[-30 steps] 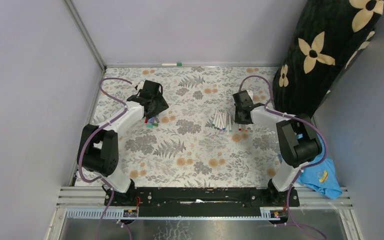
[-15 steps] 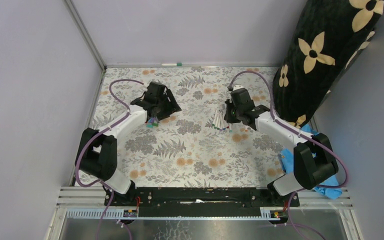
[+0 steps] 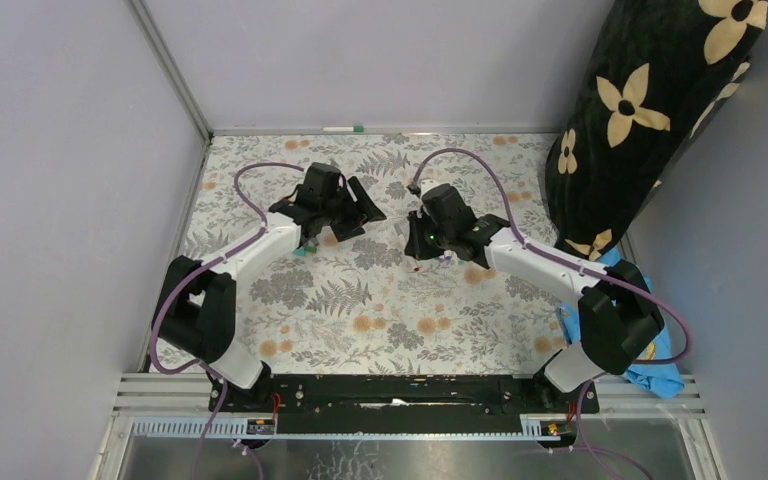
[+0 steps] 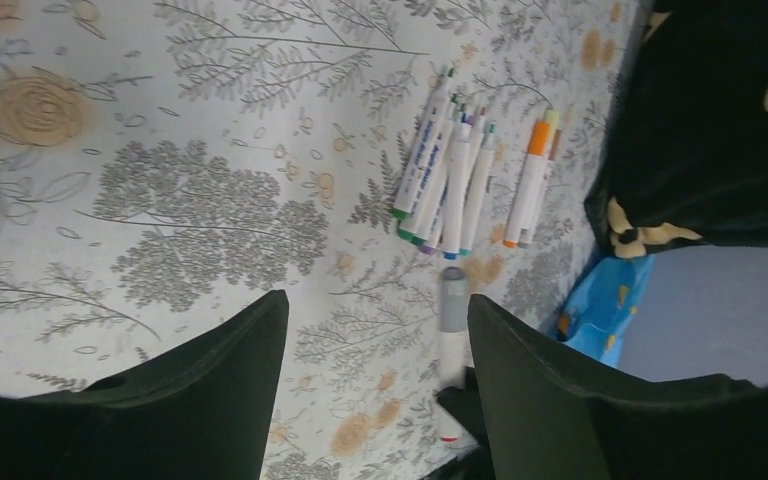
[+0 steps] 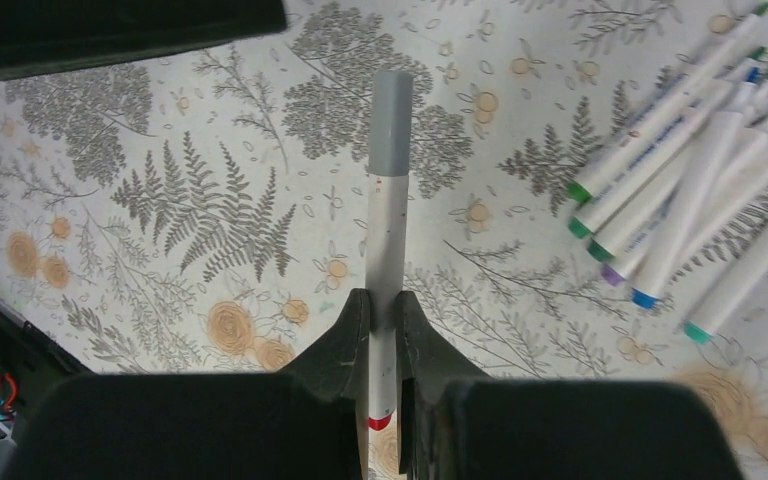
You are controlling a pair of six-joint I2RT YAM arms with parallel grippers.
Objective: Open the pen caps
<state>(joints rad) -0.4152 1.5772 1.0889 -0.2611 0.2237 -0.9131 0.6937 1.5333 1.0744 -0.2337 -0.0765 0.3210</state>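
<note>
We note a grey cap (image 5: 391, 120) on a white pen (image 5: 386, 240), clamped in the right gripper (image 5: 382, 310) above the table (image 3: 360, 300) middle. The left gripper (image 4: 378, 300) jaws stand apart, just beside that cap. Bundled loose pens (image 4: 450, 180) with coloured ends (image 4: 538, 138) lie nearer the right edge. The held pen's rear end sticks out past the fingers.

A grey cap (image 5: 390, 122) is sitting on the right hand's (image 5: 382, 305) pen (image 5: 385, 250), while an orange cap (image 4: 538, 138) is lying fitted on the worktop (image 4: 210, 100).
</note>
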